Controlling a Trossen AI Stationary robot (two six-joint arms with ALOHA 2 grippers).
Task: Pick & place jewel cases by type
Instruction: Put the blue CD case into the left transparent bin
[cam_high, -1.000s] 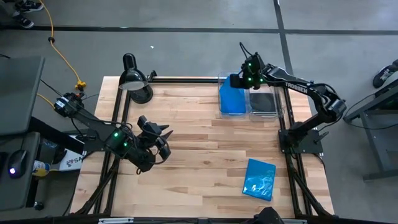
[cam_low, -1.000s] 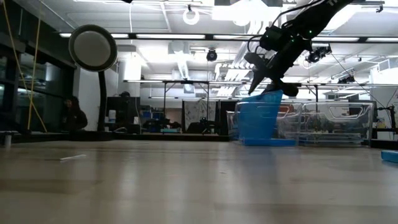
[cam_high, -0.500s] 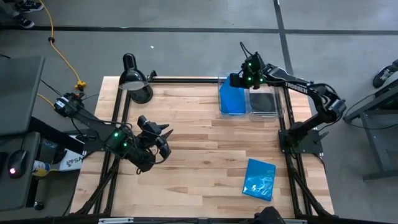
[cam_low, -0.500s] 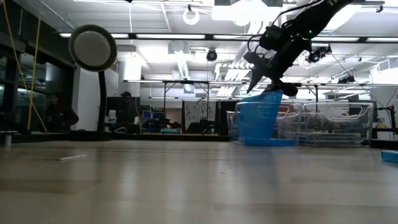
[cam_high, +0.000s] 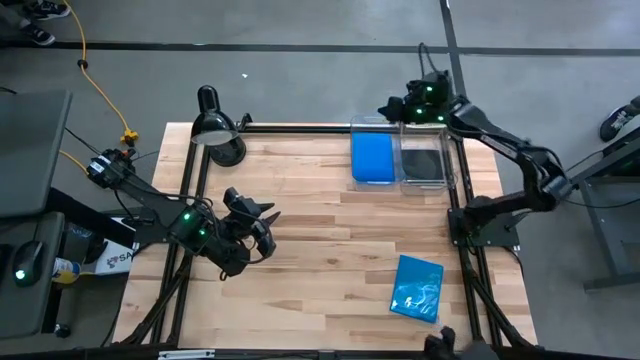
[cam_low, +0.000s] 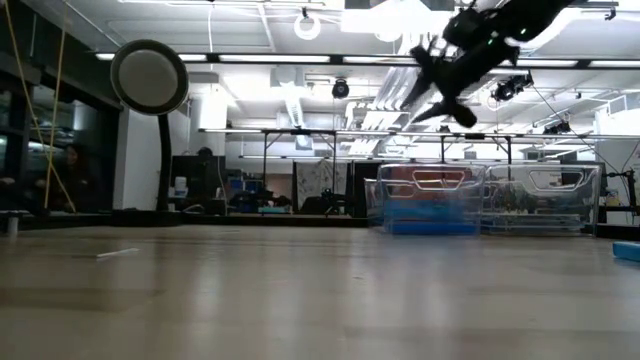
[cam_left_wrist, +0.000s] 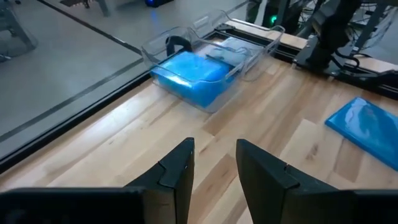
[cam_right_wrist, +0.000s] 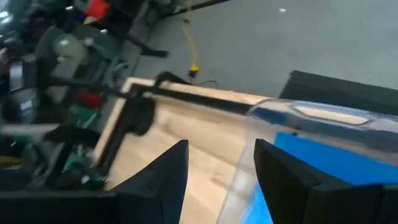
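Having released, right gripper (cam_high: 388, 109) is rising open-fingered, empty; glossy blue case (cam_high: 373, 157) lying flat in clear bin (cam_high: 357, 126), far edge; left gripper (cam_high: 262, 217) idling part-open, empty.

- From overhead I see a grey concrete floor (cam_high: 300, 80) crossed by dark seams, with a yellow cable (cam_high: 95, 80) trailing across it.
- A black desk lamp (cam_high: 215, 128) stands at my wooden table's (cam_high: 300, 260) far left corner.
- Level view: fluorescent ceiling strips (cam_low: 290, 60), metal-framed workbenches (cam_low: 300, 170) behind, dark windows left.
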